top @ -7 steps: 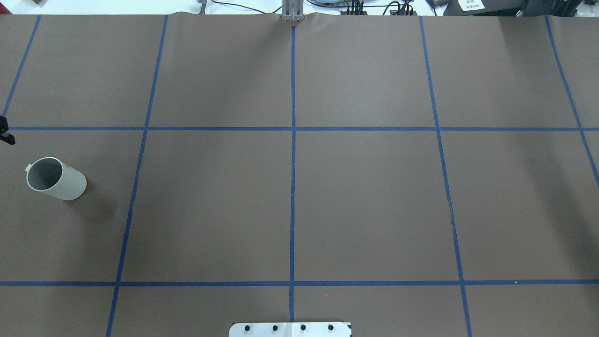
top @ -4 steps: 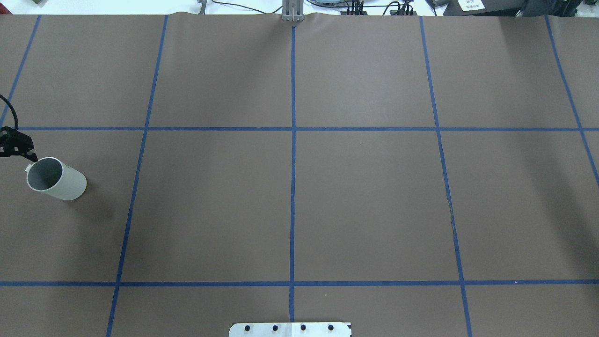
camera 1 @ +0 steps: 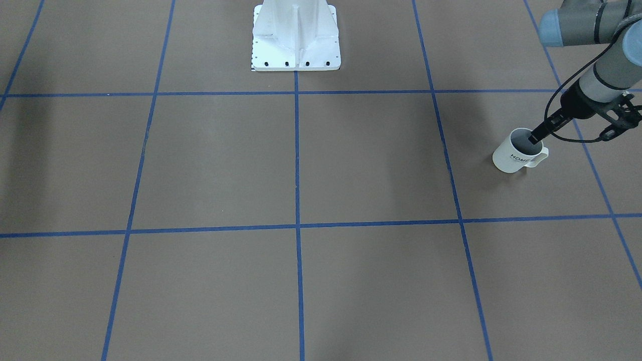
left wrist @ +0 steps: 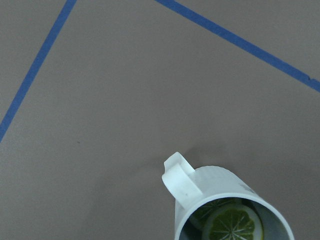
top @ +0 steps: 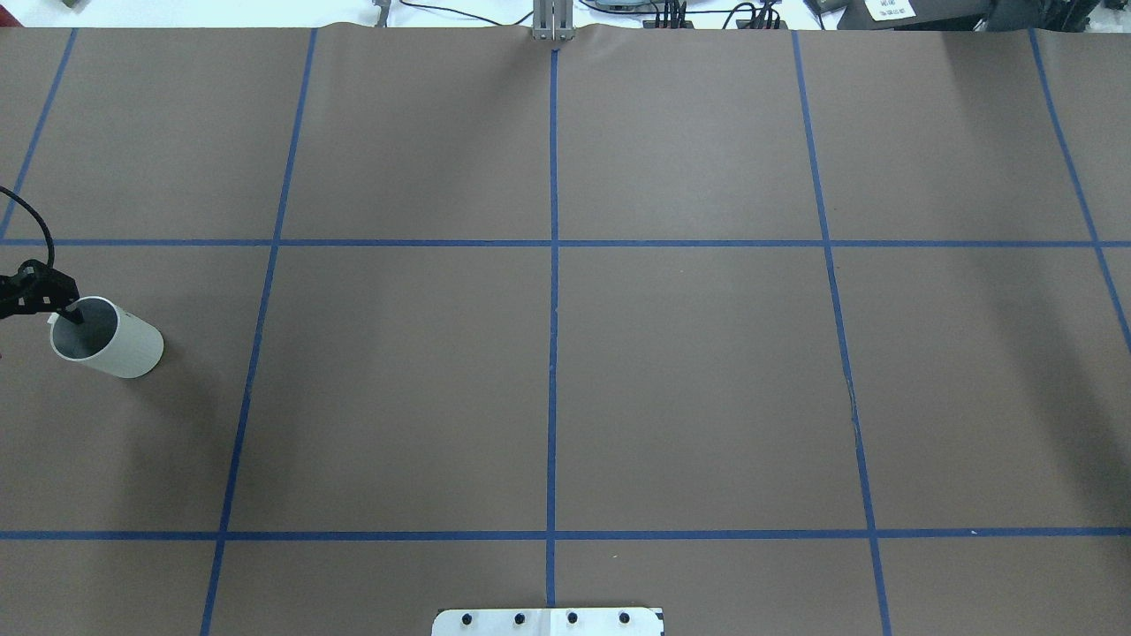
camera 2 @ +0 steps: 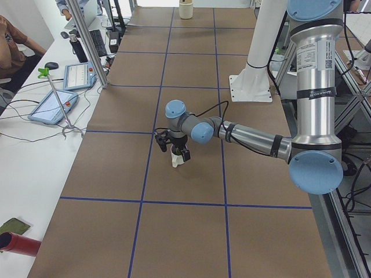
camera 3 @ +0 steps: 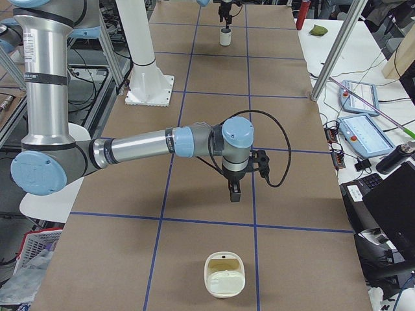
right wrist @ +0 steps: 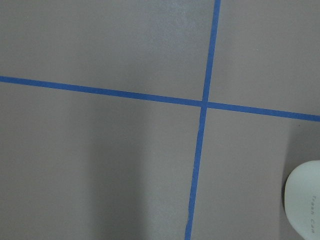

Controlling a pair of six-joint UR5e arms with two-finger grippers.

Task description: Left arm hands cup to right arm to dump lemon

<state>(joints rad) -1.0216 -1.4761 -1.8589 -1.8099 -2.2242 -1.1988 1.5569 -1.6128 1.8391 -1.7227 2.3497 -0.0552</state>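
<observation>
The HOME mug (camera 1: 514, 158) stands upright directly beneath the left gripper (camera 1: 537, 135), with two lemon slices (left wrist: 232, 225) inside. In the past second that gripper came down toward the mug. Its tip now sits at the rim by the handle, so I judge pickup imminent. It is still open. The right gripper (camera 3: 233, 193) hangs well apart, state unclear, near a cream trash bin (camera 3: 225, 277). Count: one mug, two slices visible, one bin, two grippers.
</observation>
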